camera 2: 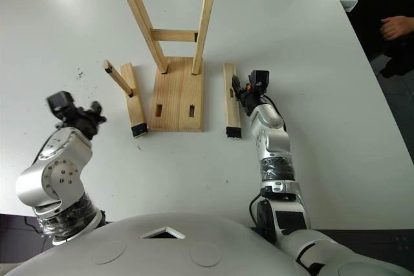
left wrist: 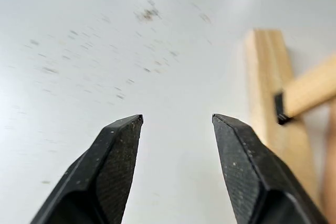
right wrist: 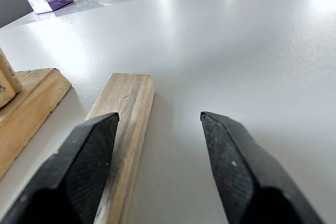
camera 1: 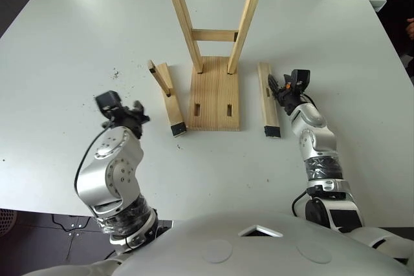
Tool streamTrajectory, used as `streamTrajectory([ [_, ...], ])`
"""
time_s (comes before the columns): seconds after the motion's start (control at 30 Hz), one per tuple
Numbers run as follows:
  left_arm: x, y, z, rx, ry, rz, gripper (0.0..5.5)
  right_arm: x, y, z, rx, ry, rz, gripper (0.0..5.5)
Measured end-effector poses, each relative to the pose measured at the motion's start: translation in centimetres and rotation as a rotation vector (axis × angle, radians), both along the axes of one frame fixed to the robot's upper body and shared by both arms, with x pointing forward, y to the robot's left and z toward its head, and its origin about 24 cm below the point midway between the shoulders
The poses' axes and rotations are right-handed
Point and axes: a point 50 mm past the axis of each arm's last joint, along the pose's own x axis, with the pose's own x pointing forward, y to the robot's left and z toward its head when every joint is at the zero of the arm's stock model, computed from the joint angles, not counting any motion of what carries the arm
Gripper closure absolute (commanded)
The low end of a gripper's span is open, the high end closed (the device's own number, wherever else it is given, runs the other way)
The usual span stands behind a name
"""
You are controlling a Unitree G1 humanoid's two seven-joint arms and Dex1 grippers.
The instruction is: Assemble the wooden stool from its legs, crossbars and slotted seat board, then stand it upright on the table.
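a: status on the parts?
b: board point(camera 1: 215, 98) flat mid-table point(camera 1: 77, 50), two legs point(camera 1: 184, 21) plus a crossbar point(camera 1: 213, 35) standing in the far slots. near slots point(camera 1: 197, 109) empty. left leg point(camera 1: 173, 111) flat, just beside the board, with a second crossbar point(camera 1: 158, 77) stuck in it and tilted up. right leg point(camera 1: 268, 105) flat on the other side, near the board.
a: grippers?
b: left gripper point(left wrist: 176, 121) spread wide, holding nothing, over bare table, apart from left leg. right gripper point(right wrist: 157, 116) spread too, empty, just beside right leg on its outer side. one finger point(right wrist: 89, 150) lined up over the wood, the other over bare table. can't tell if touching.
a: risks from here?
b: closing on right leg now would be risky. not astride it, so could pinch one edge and skid the leg into the board. could bump the board and topple the standing legs. looks top-heavy, only seated in slots, can't tell how tight.
a: and on the left?
b: lifting left leg by that tilted crossbar could work the joint loose or let the leg swing. both loose legs need to go into the near slots square. going in crooked could jam or lever the board up.
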Motion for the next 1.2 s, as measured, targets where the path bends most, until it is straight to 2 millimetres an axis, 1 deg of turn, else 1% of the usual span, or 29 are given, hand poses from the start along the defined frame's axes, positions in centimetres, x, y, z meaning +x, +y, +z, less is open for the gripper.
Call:
streamTrajectory([
  [0.07,0.4,-0.9,0.6,-0.040,-0.004,-0.078,2.09,0.0,0.0,-0.1,-0.001,-0.004,0.000,2.62],
  [0.23,0.4,-1.4,0.2,-0.044,0.052,-0.116,2.09,0.1,0.1,-0.2,-0.009,-0.013,0.001,2.62],
  [0.33,0.9,-1.7,0.2,-0.050,0.057,-0.144,2.09,0.1,0.1,-0.2,-0.018,-0.020,-0.001,2.62],
  [0.43,1.7,-2.5,0.0,-0.055,0.066,-0.199,2.09,0.2,0.2,-0.3,-0.016,-0.025,-0.002,2.62],
  [0.57,2.1,-3.0,-0.5,-0.052,0.086,-0.239,2.09,0.3,0.6,-0.4,-0.006,-0.032,-0.008,2.62],
  [0.7,2.4,-2.9,-0.7,-0.011,0.097,-0.241,2.09,0.4,0.7,-0.5,-0.004,-0.037,-0.014,2.62],
  [0.93,2.2,-1.8,-1.3,0.024,0.152,-0.162,2.09,0.3,0.8,-0.5,0.001,-0.040,-0.023,2.62],
  [1.03,2.2,-2.0,-1.2,0.022,0.163,-0.174,2.09,0.2,0.8,-0.6,0.004,-0.044,-0.029,2.62],
  [1.2,1.9,-2.3,-1.7,0.013,0.219,-0.226,2.09,0.1,1.1,-0.7,0.013,-0.047,-0.040,2.62],
])
